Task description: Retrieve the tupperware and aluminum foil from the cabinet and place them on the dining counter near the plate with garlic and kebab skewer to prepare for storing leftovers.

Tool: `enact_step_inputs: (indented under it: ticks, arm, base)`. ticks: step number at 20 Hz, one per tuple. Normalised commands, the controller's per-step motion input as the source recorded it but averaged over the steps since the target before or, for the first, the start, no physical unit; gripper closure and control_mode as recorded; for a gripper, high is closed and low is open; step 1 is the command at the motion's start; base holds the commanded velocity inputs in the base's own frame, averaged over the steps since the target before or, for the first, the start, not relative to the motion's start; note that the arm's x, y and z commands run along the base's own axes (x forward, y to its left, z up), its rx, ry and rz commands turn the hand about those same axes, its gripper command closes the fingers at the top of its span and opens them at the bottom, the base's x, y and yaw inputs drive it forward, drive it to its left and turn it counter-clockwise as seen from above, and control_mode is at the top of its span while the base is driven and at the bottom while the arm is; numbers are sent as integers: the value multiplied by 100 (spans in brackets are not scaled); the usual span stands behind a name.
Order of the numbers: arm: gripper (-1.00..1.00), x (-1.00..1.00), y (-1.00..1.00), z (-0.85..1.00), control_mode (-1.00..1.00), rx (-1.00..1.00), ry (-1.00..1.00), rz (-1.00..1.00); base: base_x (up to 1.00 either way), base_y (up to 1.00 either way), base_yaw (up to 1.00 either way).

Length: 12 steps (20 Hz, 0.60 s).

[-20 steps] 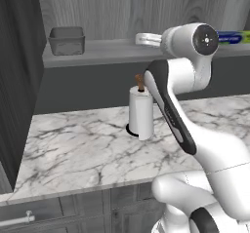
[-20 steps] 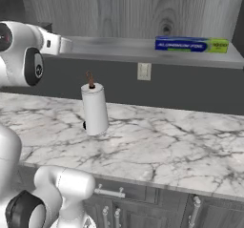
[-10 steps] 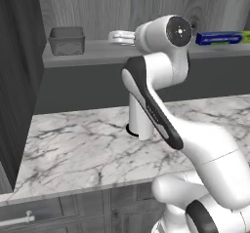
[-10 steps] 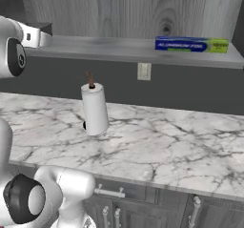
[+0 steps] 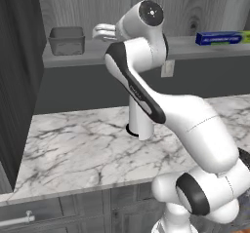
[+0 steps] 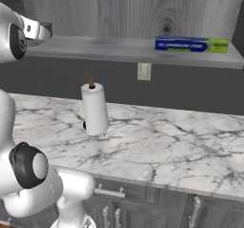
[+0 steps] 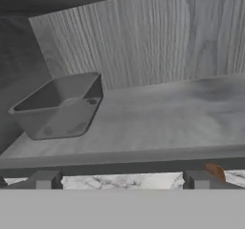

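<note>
A: Where do we stand with the fetching?

B: We are on the first pick. The small grey, translucent rectangular tub with rounded corners sits at the left end of the long grey shelf board of the grey wood-grain wall cabinet, and nothing has left the shelf yet.

A: And our tool?

B: Our two-finger tool is up at shelf height, just to the right of the tub and apart from it. Its two dark fingertips stand wide apart in the hand view, with nothing between them, so it is open and empty.

A: The foil?

B: The long, slim dark-blue box with a green-yellow end lies far along the shelf toward the right, well apart from the tub. We judge it comes second.

A: What does the next move ask of us?

B: In the hand view the tub lies up and to the left of the fingertips, so we think the tool must shift toward it and reach further in over the shelf edge, then straddle one wall or the rim before closing. The white paper-towel roll on the narrow marble bench below is not ours to touch.
</note>
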Motion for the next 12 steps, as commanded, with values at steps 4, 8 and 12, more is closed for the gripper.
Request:
enact_step_inputs:
  ticks: [4, 8, 12]
  arm:
    - [-100, 55, 36, -4, -100, 0, 4, 0]
    - [-100, 54, 36, -9, -100, 0, 0, 0]
    - [-100, 52, 33, -11, -100, 0, 0, 0]
  base:
    - [0, 0, 0]
    - [0, 0, 0]
    - [0, 0, 0]
